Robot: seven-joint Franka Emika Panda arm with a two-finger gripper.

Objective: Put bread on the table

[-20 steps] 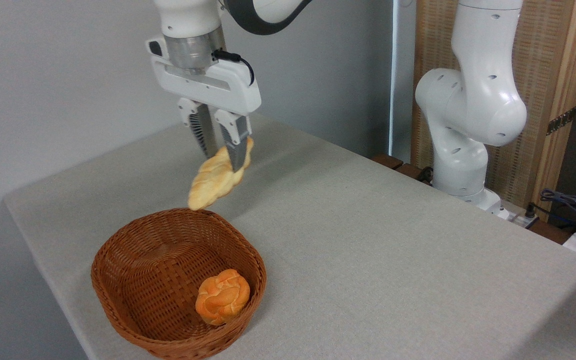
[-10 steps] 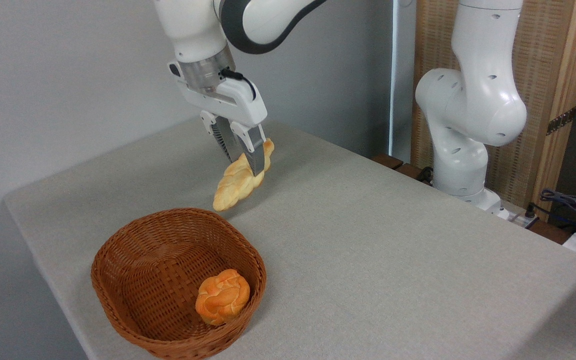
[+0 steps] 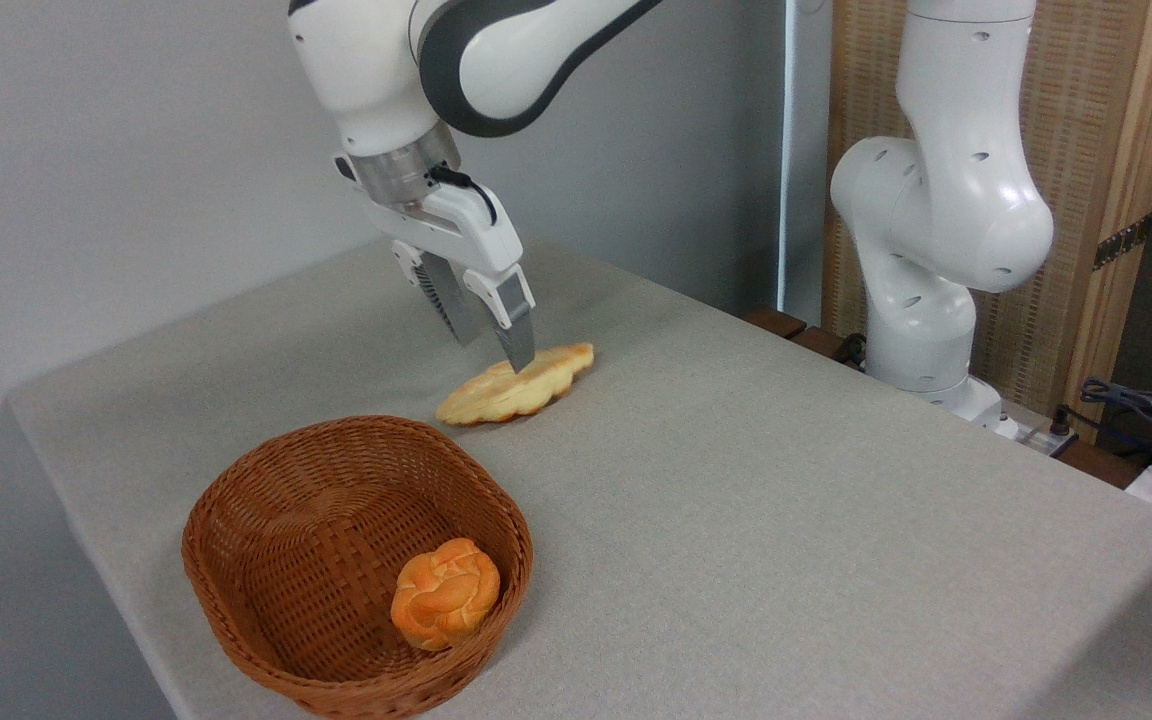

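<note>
- Since half a second ago, nothing has shifted at lower left: the wicker basket (image 3: 356,565) holds the round orange bun (image 3: 444,592) as before.
- At centre, the bread (image 3: 516,385), which hung tilted from my fingers, now lies flat on the table (image 3: 786,520) beyond the basket.
- My gripper (image 3: 496,352) has let go; its jaws stand fully open, tips just above the loaf.

The white arm reaches in from the top, its grey-banded link angling down to the left into a silver wrist flange. The gripper (image 3: 493,352) hangs tilted, fingertips pointing down and to the right. Its two ribbed fingers (image 3: 514,325) stand fully open, a wide gap between them, tips low
</note>
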